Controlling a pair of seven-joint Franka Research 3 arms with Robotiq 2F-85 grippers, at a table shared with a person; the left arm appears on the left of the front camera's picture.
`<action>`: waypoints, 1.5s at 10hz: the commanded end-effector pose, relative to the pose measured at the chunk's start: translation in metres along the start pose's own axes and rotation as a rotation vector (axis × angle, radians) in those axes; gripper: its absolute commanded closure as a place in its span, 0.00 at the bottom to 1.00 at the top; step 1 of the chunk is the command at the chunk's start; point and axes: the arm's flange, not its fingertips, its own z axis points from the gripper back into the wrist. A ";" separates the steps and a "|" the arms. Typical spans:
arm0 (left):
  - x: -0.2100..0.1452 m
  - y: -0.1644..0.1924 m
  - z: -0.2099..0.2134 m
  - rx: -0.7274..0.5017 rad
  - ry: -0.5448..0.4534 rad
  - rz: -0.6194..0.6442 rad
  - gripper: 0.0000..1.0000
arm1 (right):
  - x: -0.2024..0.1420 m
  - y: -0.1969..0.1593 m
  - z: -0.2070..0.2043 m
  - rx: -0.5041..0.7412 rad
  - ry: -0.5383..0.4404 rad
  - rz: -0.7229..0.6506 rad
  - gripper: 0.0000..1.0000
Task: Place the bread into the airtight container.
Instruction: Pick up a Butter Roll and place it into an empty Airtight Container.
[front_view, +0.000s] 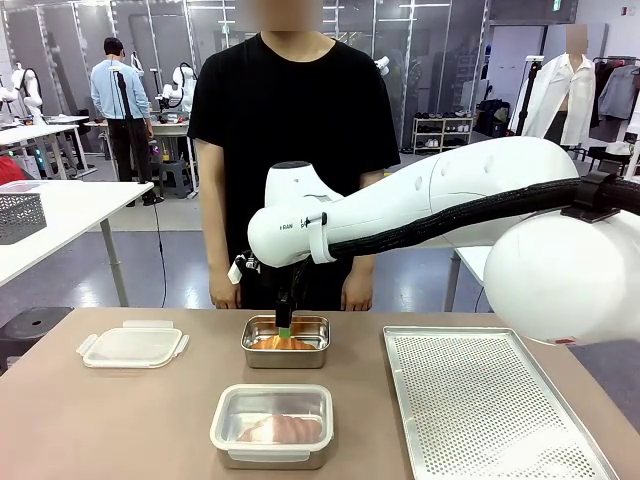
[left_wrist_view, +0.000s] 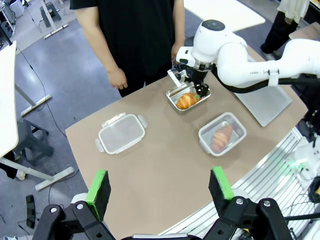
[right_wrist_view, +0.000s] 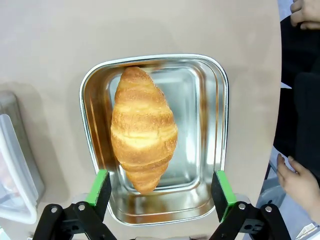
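A golden croissant, the bread (right_wrist_view: 144, 135) (left_wrist_view: 186, 100), lies in a small steel pan (right_wrist_view: 222, 100) (front_view: 318, 355) at the table's middle, on the person's side. My right gripper (right_wrist_view: 160, 192) (front_view: 285, 327) hangs open just above it, the green fingers standing either side of the croissant's near end and touching nothing. The airtight container (front_view: 272, 425) (left_wrist_view: 222, 134), steel-walled under a clear lid, sits nearer my side with another croissant inside. My left gripper (left_wrist_view: 160, 185) is open and empty, high above the table's near edge.
A flat clear lid with clips (front_view: 133, 345) (left_wrist_view: 121, 132) lies at the table's left. A perforated metal tray (front_view: 490, 400) covers the right side. The person stands at the far edge, hands (front_view: 222, 295) hanging by the table. The right arm spans the middle.
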 end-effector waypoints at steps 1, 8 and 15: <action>0.001 0.000 0.000 0.001 0.000 0.002 0.00 | 0.001 0.000 0.001 -0.003 -0.003 -0.006 0.00; 0.001 0.000 0.000 0.001 0.000 0.002 0.00 | -0.101 0.020 0.190 -0.041 -0.050 -0.165 0.00; 0.001 0.000 0.000 0.001 0.000 0.002 0.00 | -0.284 0.124 0.384 -0.234 -0.263 -0.588 0.00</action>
